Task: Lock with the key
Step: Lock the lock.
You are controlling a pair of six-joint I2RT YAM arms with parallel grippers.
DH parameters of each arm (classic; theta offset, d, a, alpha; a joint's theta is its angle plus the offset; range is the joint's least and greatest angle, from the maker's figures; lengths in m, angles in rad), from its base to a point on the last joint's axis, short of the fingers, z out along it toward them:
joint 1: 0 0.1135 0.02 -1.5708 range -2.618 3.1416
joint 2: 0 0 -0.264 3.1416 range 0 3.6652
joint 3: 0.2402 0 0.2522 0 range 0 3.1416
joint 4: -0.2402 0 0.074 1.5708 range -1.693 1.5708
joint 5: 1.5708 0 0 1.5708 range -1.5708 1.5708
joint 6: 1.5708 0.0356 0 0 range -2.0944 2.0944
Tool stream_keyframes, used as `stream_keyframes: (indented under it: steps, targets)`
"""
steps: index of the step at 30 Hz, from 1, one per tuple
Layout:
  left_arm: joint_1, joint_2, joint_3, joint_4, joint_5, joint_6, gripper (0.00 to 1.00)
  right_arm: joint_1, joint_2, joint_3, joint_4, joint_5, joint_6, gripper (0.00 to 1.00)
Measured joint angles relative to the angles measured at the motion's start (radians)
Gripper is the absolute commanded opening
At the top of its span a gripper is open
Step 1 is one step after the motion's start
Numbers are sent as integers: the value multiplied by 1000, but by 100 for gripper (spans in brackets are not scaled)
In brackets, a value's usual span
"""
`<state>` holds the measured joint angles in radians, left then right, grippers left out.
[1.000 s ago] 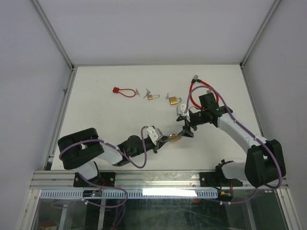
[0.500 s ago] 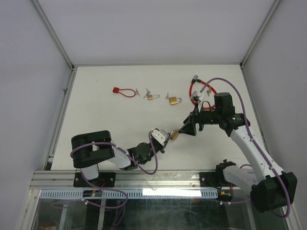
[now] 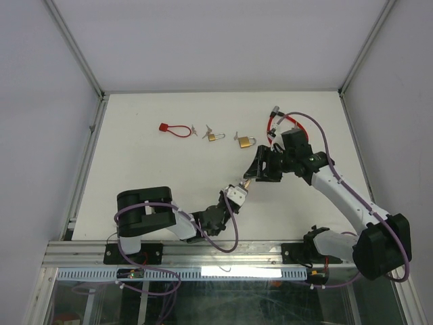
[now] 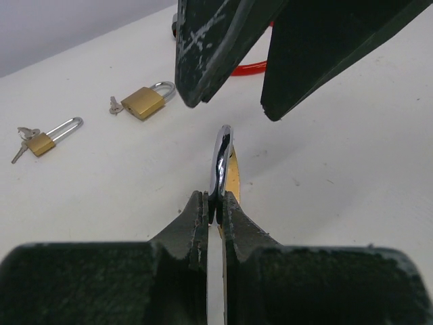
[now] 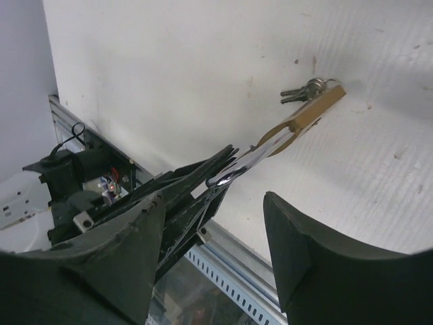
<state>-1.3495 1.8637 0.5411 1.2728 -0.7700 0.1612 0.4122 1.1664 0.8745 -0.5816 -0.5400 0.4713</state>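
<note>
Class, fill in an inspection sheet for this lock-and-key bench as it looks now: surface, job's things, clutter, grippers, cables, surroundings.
Surface: white table, a few small marks.
Job's things: padlock with keys at its body, held by its shackle.
Clutter: red cable lock; small padlock and brass padlock, both keyed; second cable lock at the far right.
Grippers: left gripper shut on the shackle; right gripper open, close to it, not touching.
Cables: purple cables loop loosely above the table.
Surroundings: white walls, metal frame.
</note>
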Motion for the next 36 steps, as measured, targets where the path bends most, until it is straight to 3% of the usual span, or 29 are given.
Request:
stream_keyframes:
  steps: [3, 9, 22, 27, 32, 36]
  targets:
    - [-7, 16, 29, -2, -29, 26, 0, 10, 16, 0, 3, 55, 47, 51]
    - [-17, 57, 100, -15, -74, 66, 0, 24, 54, 0, 4, 128, 101, 49]
    - [-33, 118, 208, -77, -149, 125, 0, 28, 79, 0, 7, 191, 158, 17]
    - [-42, 134, 235, -99, -151, 143, 12, 28, 79, 0, 8, 201, 166, 9]
    - [-48, 136, 245, -96, -137, 155, 32, 31, 79, -1, 9, 201, 150, 0]
    - [-60, 136, 248, -77, -110, 166, 42, 31, 78, -4, 14, 199, 127, 0]
